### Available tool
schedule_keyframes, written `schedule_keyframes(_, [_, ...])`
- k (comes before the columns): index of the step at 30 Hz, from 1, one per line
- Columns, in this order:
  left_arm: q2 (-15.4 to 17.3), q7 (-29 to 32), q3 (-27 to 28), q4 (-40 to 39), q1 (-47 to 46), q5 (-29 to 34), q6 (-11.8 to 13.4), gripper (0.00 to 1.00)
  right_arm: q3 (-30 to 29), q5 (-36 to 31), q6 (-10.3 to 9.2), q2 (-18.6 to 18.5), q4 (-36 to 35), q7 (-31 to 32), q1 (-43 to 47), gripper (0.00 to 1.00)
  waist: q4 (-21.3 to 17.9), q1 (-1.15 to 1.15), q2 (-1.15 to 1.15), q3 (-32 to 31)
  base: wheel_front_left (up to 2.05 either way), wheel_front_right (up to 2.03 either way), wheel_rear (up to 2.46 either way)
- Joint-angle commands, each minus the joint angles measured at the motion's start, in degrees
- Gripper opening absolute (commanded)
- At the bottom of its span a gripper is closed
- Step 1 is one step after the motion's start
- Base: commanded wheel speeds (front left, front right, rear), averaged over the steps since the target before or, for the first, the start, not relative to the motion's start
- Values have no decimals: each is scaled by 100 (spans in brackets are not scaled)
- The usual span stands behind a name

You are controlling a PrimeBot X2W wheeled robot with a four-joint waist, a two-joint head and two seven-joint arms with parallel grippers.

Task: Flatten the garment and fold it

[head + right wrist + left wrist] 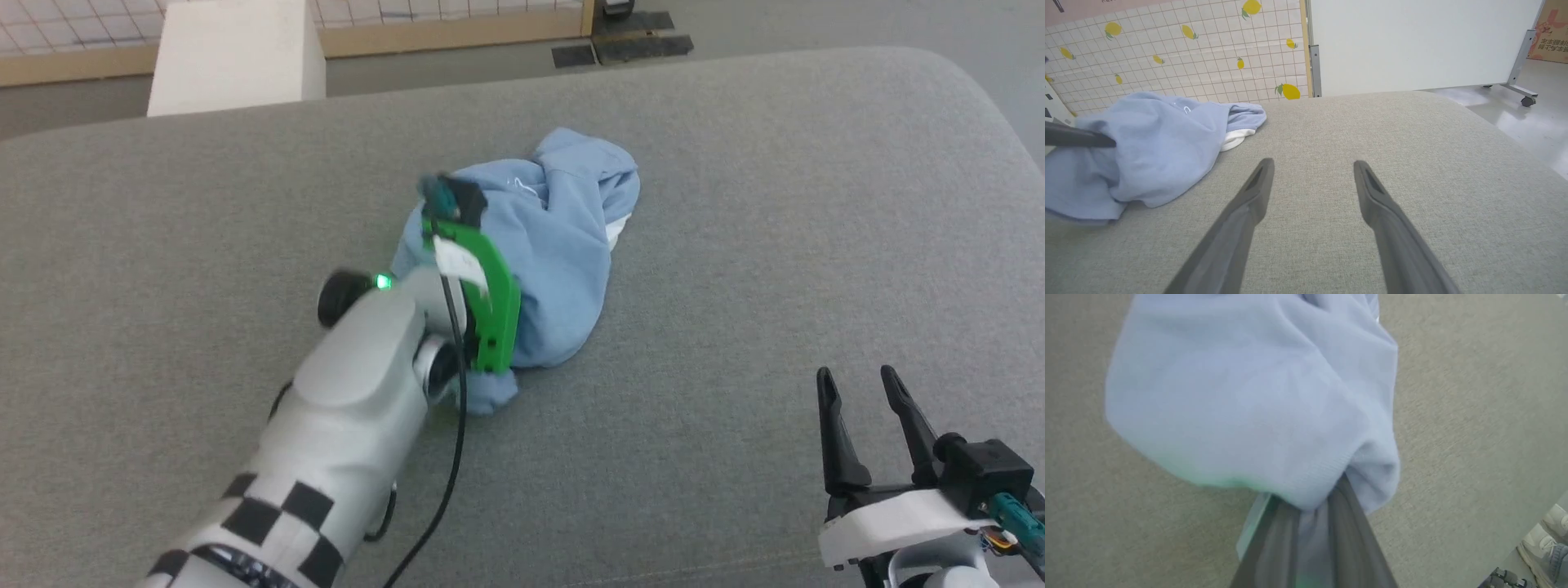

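The garment (563,237) is a crumpled light blue heap in the middle of the grey cushioned surface (735,204), with a bit of white collar (618,233) at its right edge. My left arm reaches over it, its green wrist bracket (486,286) above the cloth. In the left wrist view my left gripper (1314,498) is shut on a bunched fold of the garment (1257,396). The right wrist view shows one of my left gripper's dark fingers (1081,139) sunk in the garment (1159,155). My right gripper (857,376) stands open and empty at the lower right, its fingers (1249,204) over bare cushion.
The cushion's rounded edge (1004,122) drops to the floor on the right. Behind it stand a white block (237,57), a lemon-patterned tiled panel (1188,49) and a white board on wheels (1412,41). A person's shoe (1543,543) is on the floor beside the cushion.
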Motion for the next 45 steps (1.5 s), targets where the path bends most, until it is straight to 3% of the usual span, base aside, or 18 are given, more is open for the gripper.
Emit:
schedule_keyframes(1, [5,100,-104,60,176,-97,48,0,-7,35,-10,-1,11,-45,-117,100,-100,0,0,196,0,0,0])
schedule_keyframes(7, [5,409,-591,42,570,-567,179,0,0,40,-10,-1,100,-93,-164,100,-43,0,0,238,0,0,0])
schedule_keyframes(8, [4,368,-613,-54,597,-712,202,38,13,47,-10,-1,121,-100,-172,100,-18,0,0,207,0,0,0])
schedule_keyframes(9, [4,307,-630,-138,602,-812,229,100,15,51,-10,-1,137,-105,-173,100,11,0,0,171,0,0,0])
schedule_keyframes(12, [4,198,-633,-446,557,-1218,273,100,-27,49,-10,-1,185,-119,-140,100,171,0,0,23,0,0,0])
schedule_keyframes(18, [39,-479,-93,-850,261,-1685,472,100,-96,53,-10,-1,219,-137,-73,100,518,0,0,-299,0,0,0])
schedule_keyframes(25, [503,-1681,866,-1438,260,-1967,686,100,-219,86,-10,-1,225,-133,14,100,854,0,0,-610,0,0,0])
schedule_keyframes(33, [1446,-3544,1385,-2247,1033,-1274,1039,100,-447,47,-10,-1,180,-127,-14,100,1051,0,0,-757,0,0,0])
schedule_keyframes(38, [1956,-3861,1304,-2752,1801,-504,1313,100,-597,-13,-10,-1,147,-132,-39,100,1079,0,0,-821,0,0,0])
schedule_keyframes(45, [2061,-3907,1422,-3444,2980,55,1423,100,-650,-65,-10,-1,135,-124,41,100,1077,0,0,-936,0,0,0])
